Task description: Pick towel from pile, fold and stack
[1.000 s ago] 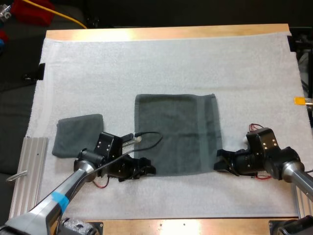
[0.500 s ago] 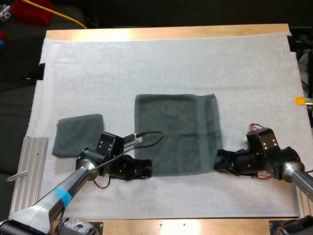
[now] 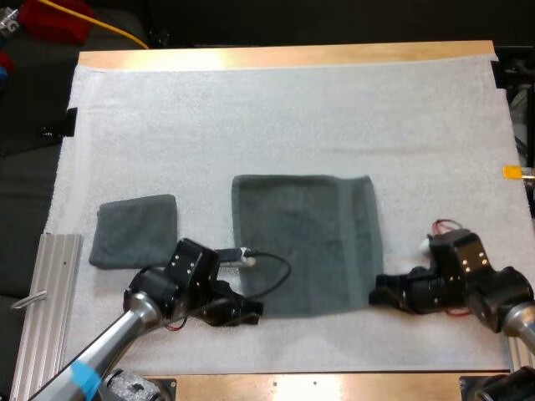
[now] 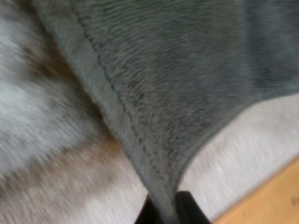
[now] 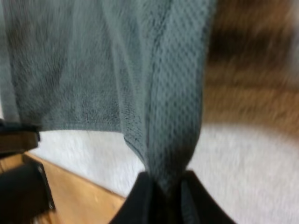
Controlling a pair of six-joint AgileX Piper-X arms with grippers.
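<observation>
Nearest, the left tool (image 4: 168,212) grips the near-left corner of the spread towel (image 3: 305,238), and the right tool (image 5: 164,198) grips its near-right corner. Both wrist views show fabric squeezed between the black fingers. The high view adds the wider layout: that towel is opened out over the white mat (image 3: 276,109), with a folded towel (image 3: 134,227) apart to its left.

A dark grey-green towel (image 3: 305,242) is spread open near the middle of the white mat (image 3: 276,117), toward its near side, its near edge lifted, with a stitched hem band seen along its right edge. Its two near corners are pinched (the left one in the left end effector (image 3: 247,309), the right one in the right end effector (image 3: 378,294)). A second towel (image 3: 134,230) of the same colour is laid folded into a small, slightly skewed rectangle, well apart to the left.
</observation>
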